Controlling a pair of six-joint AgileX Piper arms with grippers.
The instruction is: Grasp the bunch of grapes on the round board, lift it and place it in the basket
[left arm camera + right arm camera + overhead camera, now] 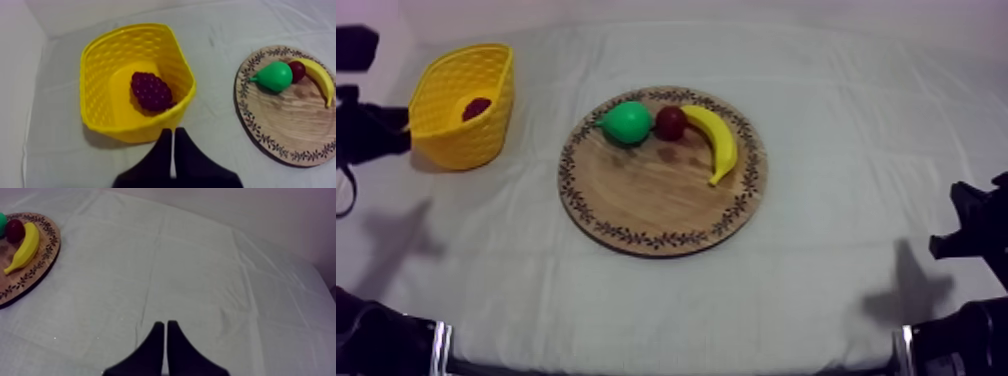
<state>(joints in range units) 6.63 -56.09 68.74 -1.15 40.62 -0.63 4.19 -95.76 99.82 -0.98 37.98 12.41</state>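
Bunch of grapes point(151, 91) inside yellow basket point(100, 75) (on its floor); left jaws together, right jaws together.

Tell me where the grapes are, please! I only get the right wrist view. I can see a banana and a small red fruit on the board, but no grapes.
Observer: The bunch of grapes lies inside the yellow basket, on its bottom.
Operator: Where is the basket?
Observer: It stands upright on the robot's left, apart from the wooden board.
Operator: Is an arm holding the grapes?
Observer: No. The left gripper is shut on nothing, just outside the basket's wall.
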